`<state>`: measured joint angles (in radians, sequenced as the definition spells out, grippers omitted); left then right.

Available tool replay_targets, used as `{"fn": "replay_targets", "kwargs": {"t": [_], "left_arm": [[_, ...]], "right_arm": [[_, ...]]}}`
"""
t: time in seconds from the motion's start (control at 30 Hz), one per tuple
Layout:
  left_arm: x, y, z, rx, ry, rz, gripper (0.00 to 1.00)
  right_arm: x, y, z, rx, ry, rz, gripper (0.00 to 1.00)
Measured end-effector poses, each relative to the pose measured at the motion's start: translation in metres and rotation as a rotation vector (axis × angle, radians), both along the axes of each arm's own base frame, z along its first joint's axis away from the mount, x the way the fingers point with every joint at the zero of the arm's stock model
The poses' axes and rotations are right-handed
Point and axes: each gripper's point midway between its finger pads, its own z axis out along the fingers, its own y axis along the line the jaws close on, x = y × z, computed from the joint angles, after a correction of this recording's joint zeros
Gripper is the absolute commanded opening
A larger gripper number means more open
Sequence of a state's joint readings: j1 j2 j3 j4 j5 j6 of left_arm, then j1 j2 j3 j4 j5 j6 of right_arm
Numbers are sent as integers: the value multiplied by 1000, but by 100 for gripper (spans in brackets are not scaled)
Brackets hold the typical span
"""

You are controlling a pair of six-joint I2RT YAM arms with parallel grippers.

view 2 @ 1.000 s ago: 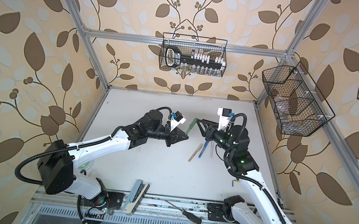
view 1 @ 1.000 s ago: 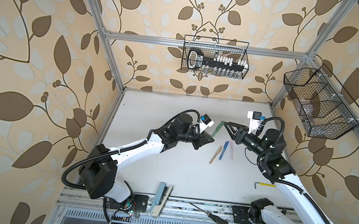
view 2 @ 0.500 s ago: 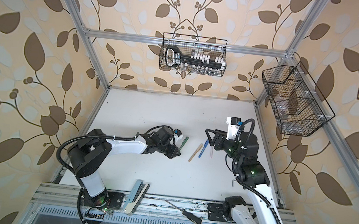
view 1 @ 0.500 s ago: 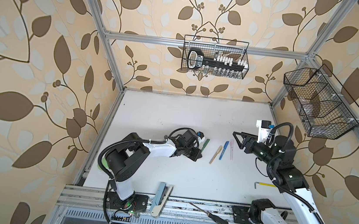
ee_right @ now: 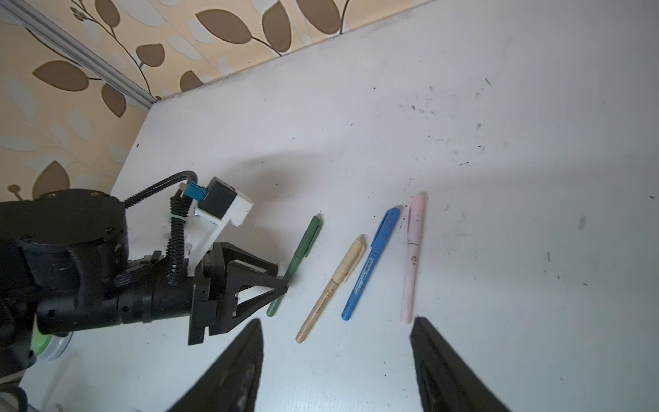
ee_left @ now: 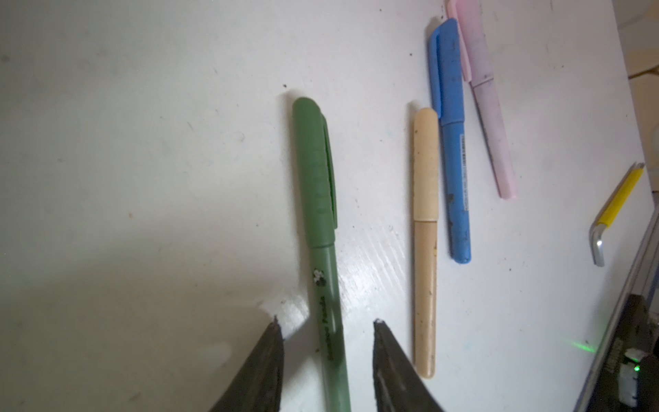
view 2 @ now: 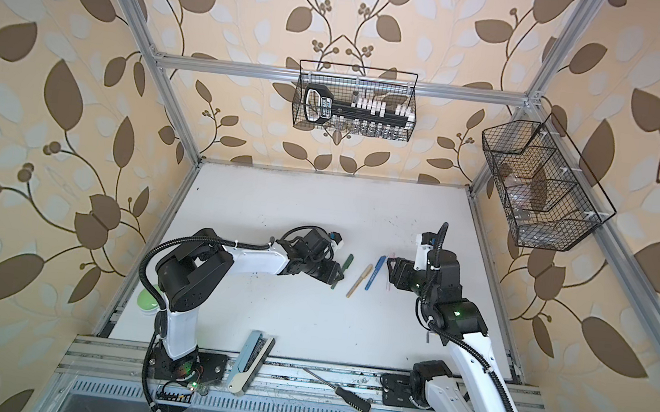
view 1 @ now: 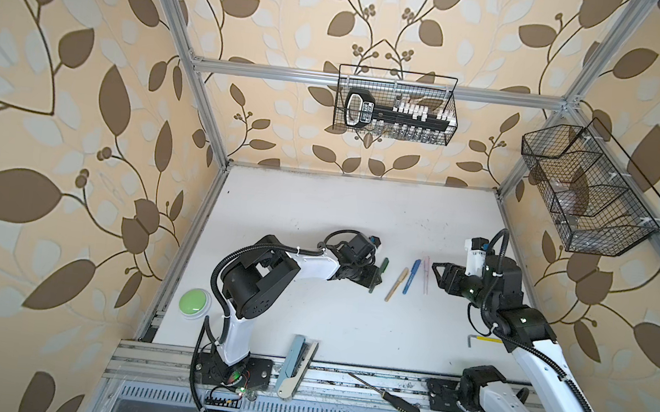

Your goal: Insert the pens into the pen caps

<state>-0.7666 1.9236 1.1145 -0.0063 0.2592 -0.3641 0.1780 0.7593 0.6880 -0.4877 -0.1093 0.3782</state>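
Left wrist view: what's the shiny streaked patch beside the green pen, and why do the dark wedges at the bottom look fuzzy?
In the left wrist view, light glares off the white table beside the dark green capped pen; the black fingers of the left gripper likely sit too near the lens, so they blur.

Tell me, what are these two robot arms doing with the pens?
A green pen, a tan pen, a blue pen and a pink pen lie side by side on the white table, each already capped. The left hand is open, its fingers either side of the green pen's barrel, gripping nothing. The right hand hangs open beside the pink pen, empty too.
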Motion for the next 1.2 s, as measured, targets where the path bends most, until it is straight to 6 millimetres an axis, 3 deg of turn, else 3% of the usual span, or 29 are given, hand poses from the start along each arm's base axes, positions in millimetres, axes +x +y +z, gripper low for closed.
{"fn": "replay_targets", "kwargs": {"t": [0.07, 0.1, 0.13, 0.2, 0.3, 0.37, 0.4, 0.47, 0.53, 0.6, 0.63, 0.7, 0.77, 0.8, 0.87, 0.93, 1.07, 1.2], "left_arm": [[3, 5, 2, 18, -17, 23, 73], [4, 9, 3, 35, -30, 38, 91], [4, 17, 5, 58, -43, 57, 99], [2, 37, 12, 109, -78, 105, 99], [5, 76, 46, 175, -210, 201, 99], [11, 110, 84, 189, -348, 292, 99], [14, 129, 101, 193, -413, 347, 99], [26, 188, 136, 222, -564, 518, 99], [31, 248, 149, 291, -656, 679, 99], [30, 307, 141, 393, -708, 822, 99], [27, 327, 131, 438, -714, 858, 99], [17, 355, 100, 528, -699, 881, 99], [9, 371, 74, 577, -668, 874, 99], [7, 378, 64, 590, -654, 877, 99], [9, 386, 53, 584, -639, 882, 99], [17, 391, 48, 569, -651, 889, 99], [34, 387, 42, 505, -674, 874, 99], [44, 393, 12, 507, -609, 870, 99]], "right_arm": [[1, -4, 0, -20, -7, -15, 69], [2, -7, 0, -29, -14, -27, 70], [2, -10, 0, -41, -24, -43, 70], [4, -19, -2, -67, -56, -82, 76], [4, -36, -13, -127, -114, -158, 79], [6, -52, -21, -180, -152, -233, 80], [8, -59, -25, -199, -170, -263, 87], [11, -72, -40, -257, -206, -326, 88], [12, -81, -58, -306, -222, -361, 90], [10, -88, -79, -355, -225, -379, 90], [9, -90, -85, -371, -227, -381, 90], [12, -93, -91, -404, -248, -378, 90], [18, -100, -88, -422, -274, -395, 89], [22, -106, -86, -421, -286, -413, 89], [28, -117, -86, -409, -300, -444, 100], [34, -121, -87, -413, -309, -445, 100], [50, -113, -90, -381, -355, -391, 100], [62, -91, -111, -380, -322, -257, 100]]}}
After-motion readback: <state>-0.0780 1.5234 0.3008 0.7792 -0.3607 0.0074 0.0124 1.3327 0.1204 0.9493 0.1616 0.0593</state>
